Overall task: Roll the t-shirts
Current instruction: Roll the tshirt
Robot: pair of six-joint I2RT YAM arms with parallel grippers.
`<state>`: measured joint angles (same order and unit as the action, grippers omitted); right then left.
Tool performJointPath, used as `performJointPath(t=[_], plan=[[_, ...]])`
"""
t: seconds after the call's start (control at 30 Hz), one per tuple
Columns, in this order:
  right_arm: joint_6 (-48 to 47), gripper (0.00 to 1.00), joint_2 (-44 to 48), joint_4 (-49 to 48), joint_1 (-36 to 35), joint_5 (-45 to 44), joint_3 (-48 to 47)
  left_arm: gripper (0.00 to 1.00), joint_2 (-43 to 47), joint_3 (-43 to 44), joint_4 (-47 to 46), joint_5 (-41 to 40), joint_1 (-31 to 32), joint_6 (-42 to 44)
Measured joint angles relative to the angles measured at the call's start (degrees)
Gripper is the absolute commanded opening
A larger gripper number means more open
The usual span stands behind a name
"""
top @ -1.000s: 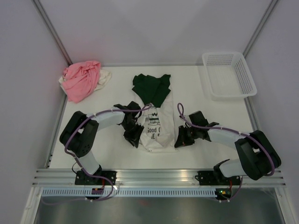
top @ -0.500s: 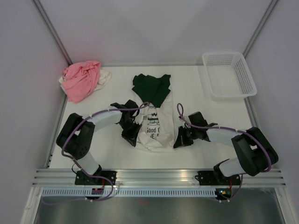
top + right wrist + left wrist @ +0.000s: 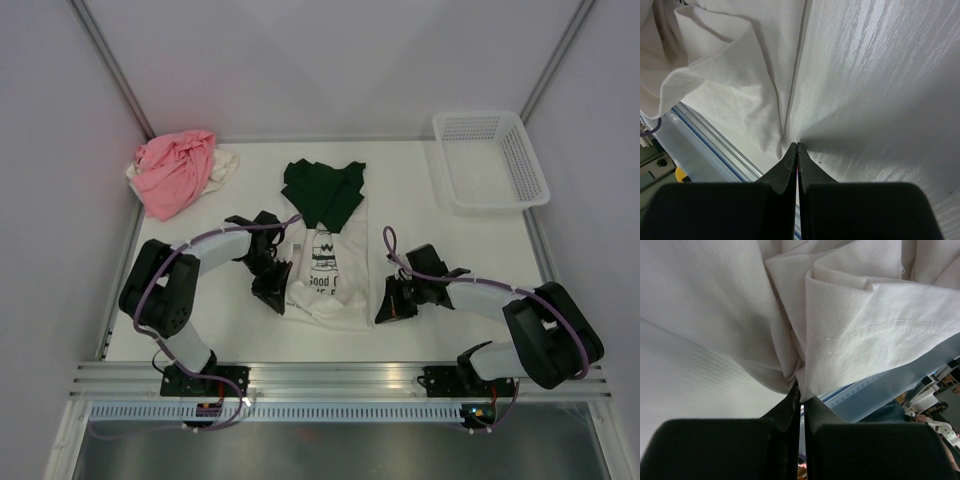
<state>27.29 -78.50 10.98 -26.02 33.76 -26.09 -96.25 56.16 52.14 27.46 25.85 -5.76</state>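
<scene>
I see no finished roll anywhere, so I judge the job barely begun. The printed cream t-shirt [image 3: 325,280] lies flat in the middle of the table [image 3: 460,250], its near part bunched between my two arms. The left gripper [image 3: 275,290] is pressed together on a fold at its left edge; the right gripper [image 3: 390,300] is also pressed together and is empty, just beside the right hem. The green t-shirt [image 3: 325,190] lies crumpled over its far end. The pink t-shirt [image 3: 175,170] and plain cream t-shirt [image 3: 225,165] sit heaped at far left. The basket [image 3: 443,160] at far right holds nothing.
</scene>
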Motion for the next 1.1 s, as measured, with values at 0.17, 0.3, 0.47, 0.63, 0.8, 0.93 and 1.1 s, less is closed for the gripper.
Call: performJointPath(t=[0.17, 0.3, 0.47, 0.63, 0.8, 0.93, 1.1], plan=[[-1.31, 0.21, -0.11, 0.87, 0.0, 0.02, -1.09, 0.47, -0.85, -0.02, 0.04, 1.73, 0.0, -0.24], [-4.07, 0.3, 0.72, 2.05, 0.0, -0.48, -3.91, 0.47, -0.22, -0.04, 1.22, 2.05, 0.0, -0.22], [-5.62, 0.35, 3.72, 0.52, 0.0, -1.75, -6.12, 0.46, 6.16, 0.52, 5.4, 2.16, -0.35, 0.11], [-7.1, 0.38, 0.72, -1.53, -0.44, -2.64, -8.02, 0.47, 10.16, 5.86, 5.25, -1.6, -0.39, 1.62], [-8.66, 0.39, -2.19, -2.56, -2.45, -2.84, -9.11, 0.49, 7.72, 7.02, 0.98, -4.96, -0.92, 4.63], [-9.16, 0.39, -3.02, -3.54, -3.06, -2.8, -9.62, 0.48, 3.06, 7.02, -1.22, -4.79, -0.92, 5.16], [-9.2, 0.39, -3.91, -4.98, -3.13, -2.86, -9.62, 0.45, 1.14, 7.02, -4.52, -4.17, -0.92, 5.16]])
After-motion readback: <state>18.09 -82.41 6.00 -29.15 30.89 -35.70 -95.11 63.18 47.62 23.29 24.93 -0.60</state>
